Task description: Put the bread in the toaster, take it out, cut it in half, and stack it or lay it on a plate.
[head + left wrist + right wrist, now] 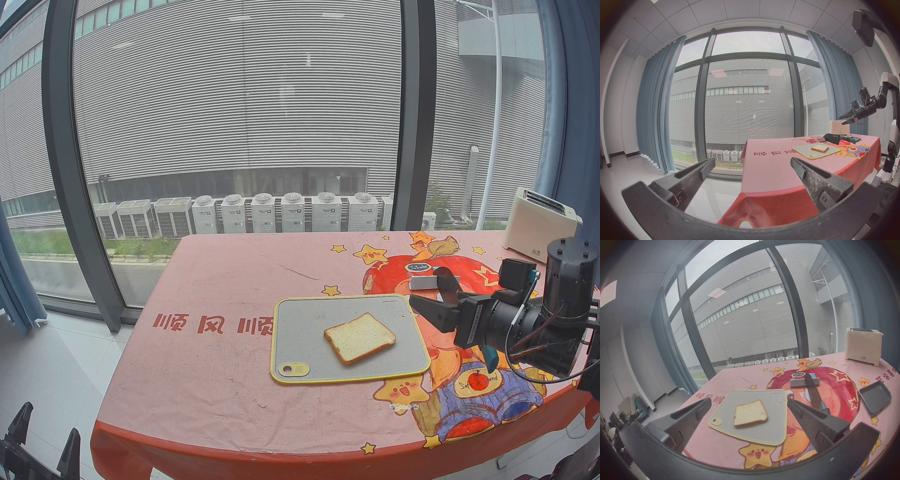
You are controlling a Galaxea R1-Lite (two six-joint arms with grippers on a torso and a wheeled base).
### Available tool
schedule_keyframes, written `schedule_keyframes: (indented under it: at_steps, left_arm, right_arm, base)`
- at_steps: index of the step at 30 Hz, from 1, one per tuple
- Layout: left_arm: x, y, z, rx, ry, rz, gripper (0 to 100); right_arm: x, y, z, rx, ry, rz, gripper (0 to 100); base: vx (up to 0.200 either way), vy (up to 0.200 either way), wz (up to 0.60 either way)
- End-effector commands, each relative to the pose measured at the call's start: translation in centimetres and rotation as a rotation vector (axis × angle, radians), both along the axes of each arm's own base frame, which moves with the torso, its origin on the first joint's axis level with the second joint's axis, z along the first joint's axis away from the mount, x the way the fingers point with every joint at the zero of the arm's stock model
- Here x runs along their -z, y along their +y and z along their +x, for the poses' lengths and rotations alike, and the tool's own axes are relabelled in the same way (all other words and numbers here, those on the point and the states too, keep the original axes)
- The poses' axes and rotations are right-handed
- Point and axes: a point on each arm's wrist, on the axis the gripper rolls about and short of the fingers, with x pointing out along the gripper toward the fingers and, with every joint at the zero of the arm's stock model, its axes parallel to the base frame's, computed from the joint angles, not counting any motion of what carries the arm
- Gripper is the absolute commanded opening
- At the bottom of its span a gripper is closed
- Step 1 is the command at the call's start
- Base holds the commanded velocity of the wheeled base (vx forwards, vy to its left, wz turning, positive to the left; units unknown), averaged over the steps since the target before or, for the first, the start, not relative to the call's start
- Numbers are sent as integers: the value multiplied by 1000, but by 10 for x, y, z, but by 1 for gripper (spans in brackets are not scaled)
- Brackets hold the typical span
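- Bread [359, 338], 1 slice, is lying flat on the cutting board [300, 325], toward the board's right side and well apart from the toaster [539, 224], which is standing at the far right corner of the table [219, 375].
- Right gripper [748, 402] is hovering above the table just right of the board, its 2 fingers spread wide with nothing between them.
- Left gripper [753, 160] is hanging low off the table's left side, fingers likewise parted and empty.
- Slice is looking light, soft and easily crushed, so a gentle pinch across 2 opposite crust edges is seeming safest.
- Lying flat, it is offering little for fingers to get under; the edge nearest the right gripper is looking like the likeliest hold.
- Knife [812, 390] is resting on a holder [800, 382] beyond the board, with a dark plate [875, 396] sitting to its right.
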Motion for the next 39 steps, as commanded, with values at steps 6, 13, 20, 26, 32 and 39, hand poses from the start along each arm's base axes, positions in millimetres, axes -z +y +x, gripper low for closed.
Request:
schedule_keyframes:
  at_steps: [6,13,20,26,32,39]
  left_arm:
    - [5,0,0,1,0,-1,100]
    - [5,0,0,1,0,-1,100]
    - [5,0,0,1,0,-1,100]
    - [5,0,0,1,1,-1,100]
    - [5,0,0,1,0,-1,100]
    - [5,0,0,1,0,-1,100]
  right_arm:
    - [2,1,0,1,7,-7,100]
    - [6,0,4,47,5,-43,100]
    - [15,-1,4,50,71,-99,100]
    - [19,-5,8,83,76,-136,100]
    - [26,-10,14,128,82,-194,100]
    - [37,-8,21,160,106,-225,100]
  base:
    - [0,-167,0]
    - [0,0,0]
    - [0,0,0]
    - [0,0,0]
    - [0,0,0]
    - [0,0,0]
